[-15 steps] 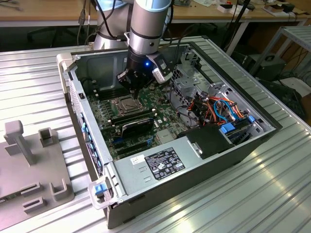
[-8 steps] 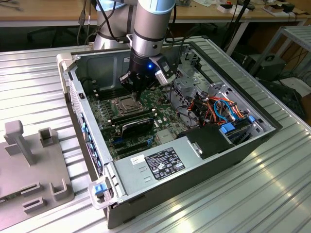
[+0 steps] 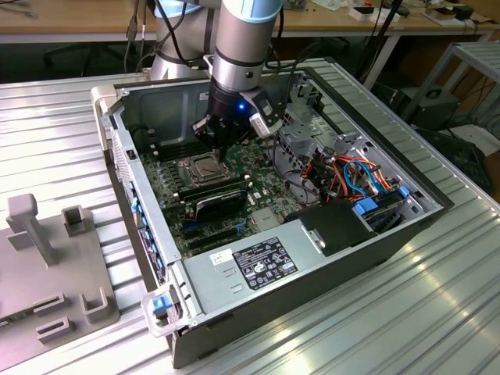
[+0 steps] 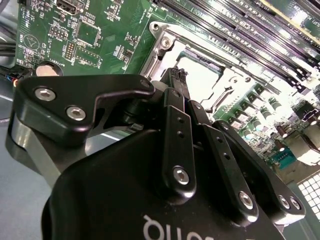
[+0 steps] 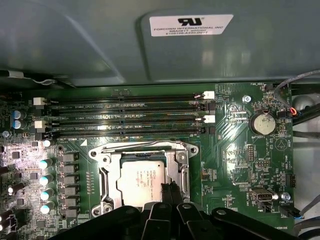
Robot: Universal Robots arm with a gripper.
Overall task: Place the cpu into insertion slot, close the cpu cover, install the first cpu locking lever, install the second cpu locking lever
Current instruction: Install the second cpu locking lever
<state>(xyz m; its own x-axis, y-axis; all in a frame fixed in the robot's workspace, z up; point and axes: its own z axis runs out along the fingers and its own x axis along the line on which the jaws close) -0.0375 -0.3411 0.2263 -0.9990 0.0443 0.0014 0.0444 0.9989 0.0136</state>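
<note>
First wrist view: cpu point(image 5: 142, 182) sits in the slot point(image 5: 107, 172), cover point(image 5: 181, 165) down around it.
Hand point(image 5: 171, 192) hangs just above the socket's edge, fingers point(image 4: 176, 82) pressed together on nothing, over the green board point(image 3: 176, 183) inside the open case point(image 3: 328, 258).

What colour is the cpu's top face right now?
Silvery-grey metal, seen best in the first wrist view: the cpu in the insertion slot.
</note>
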